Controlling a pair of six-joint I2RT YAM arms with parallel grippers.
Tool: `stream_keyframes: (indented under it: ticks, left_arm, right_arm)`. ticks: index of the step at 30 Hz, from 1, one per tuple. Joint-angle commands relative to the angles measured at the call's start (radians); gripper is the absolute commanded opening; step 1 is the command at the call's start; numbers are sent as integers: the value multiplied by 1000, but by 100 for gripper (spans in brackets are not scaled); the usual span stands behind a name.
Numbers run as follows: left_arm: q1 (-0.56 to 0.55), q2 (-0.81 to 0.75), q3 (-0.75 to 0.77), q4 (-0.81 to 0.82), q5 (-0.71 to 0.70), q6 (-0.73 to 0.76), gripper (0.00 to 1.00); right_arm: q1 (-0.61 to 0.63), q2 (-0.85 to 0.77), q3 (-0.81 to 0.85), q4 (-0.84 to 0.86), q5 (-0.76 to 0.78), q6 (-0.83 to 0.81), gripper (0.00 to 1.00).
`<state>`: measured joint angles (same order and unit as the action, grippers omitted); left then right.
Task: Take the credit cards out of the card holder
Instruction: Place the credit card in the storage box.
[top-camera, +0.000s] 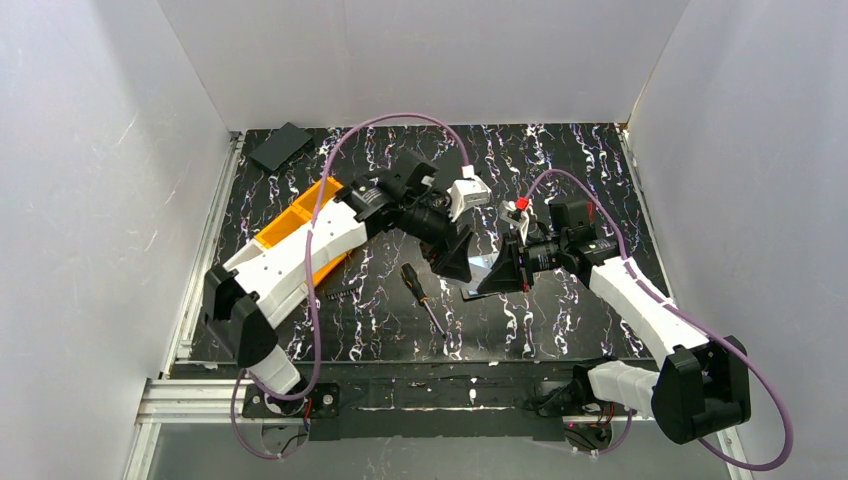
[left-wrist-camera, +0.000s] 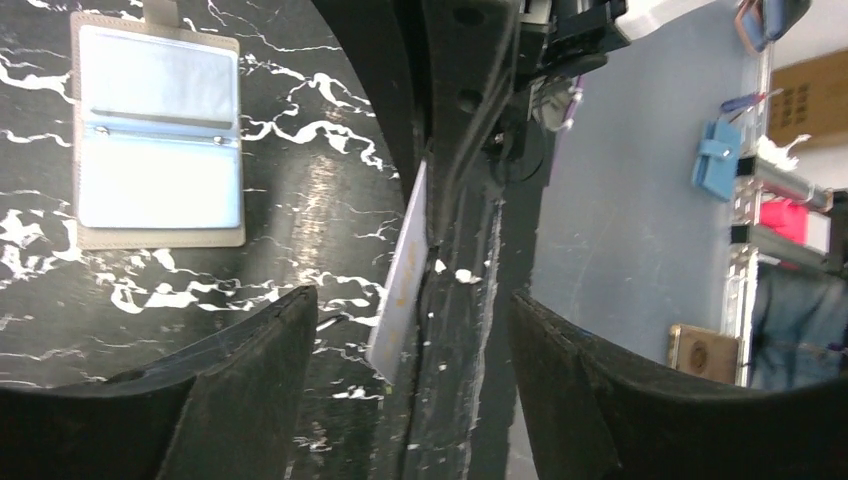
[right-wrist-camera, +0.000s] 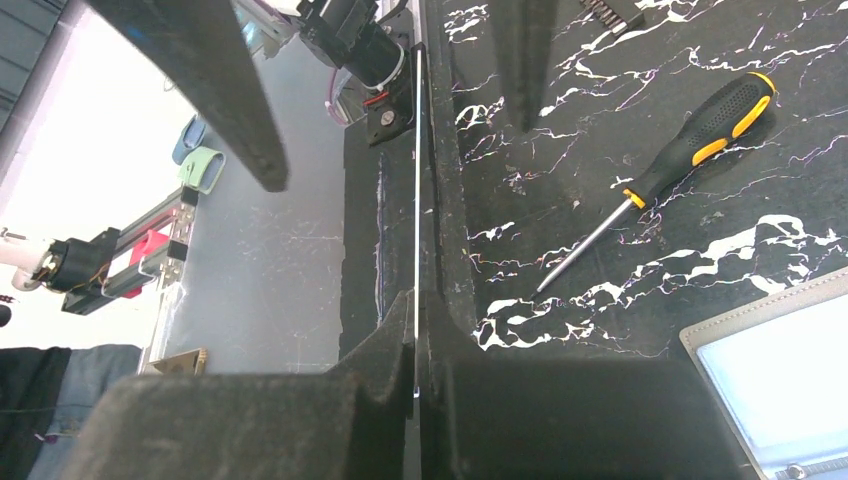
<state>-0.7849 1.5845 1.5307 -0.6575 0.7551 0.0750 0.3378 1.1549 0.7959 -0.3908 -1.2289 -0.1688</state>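
Right gripper (right-wrist-camera: 418, 300): clenched on credit card (right-wrist-camera: 417, 180)
Left gripper (left-wrist-camera: 412, 300): released, straddling card
Card holder (left-wrist-camera: 158, 135): open on surface (left-wrist-camera: 300, 200)

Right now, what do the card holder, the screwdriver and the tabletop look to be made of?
Card holder: likely faux leather, matte taupe with a stitched border; glossy clear plastic sleeves inside.
Screwdriver: moulded black-and-yellow plastic or rubber handle, bare shiny metal shaft.
Tabletop: smooth black marble-pattern surface, glare suggesting laminate or vinyl.
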Motion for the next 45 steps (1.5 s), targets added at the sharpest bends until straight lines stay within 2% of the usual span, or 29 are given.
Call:
stream_keyframes:
  ticks: [1,5,9,27,31,33,34,38,39,43,44,45]
  left_arm:
    - [-4,68,128,-112,42,103,63]
    - [-10,116,162,-141,78,114,52]
    - [-15,142,178,-158,120,117,34]
    - [-26,171,207,-159,138,113,33]
    - [-26,171,211,-152,138,107,20]
    - [-26,177,216,-151,154,102,3]
    - [-26,179,217,-155,161,103,0]
    - [-26,159,191,-165,128,118,0]
    - [-25,145,177,-164,111,123,0]
    - [-23,53,75,-129,20,131,0]
    - [-20,13,22,-96,-15,120,0]
    - [-16,-39,-35,-54,-57,114,0]
  right_arm:
    - [6,-1,28,16,-9,-8,1]
    - [7,-1,27,24,-13,1,1]
    - [7,-1,23,35,-16,9,1]
    - [17,3,9,74,-24,47,1]
    - [19,4,8,75,-23,48,1]
    - [20,4,8,75,-23,49,1]
    - [20,2,8,75,-23,49,1]
    - [20,-4,6,72,-13,53,3]
    - [20,-9,5,68,-2,53,13]
    - [18,-30,6,40,49,23,88]
    - [18,-33,22,1,71,-22,97]
    - [18,-33,44,-48,100,-72,98]
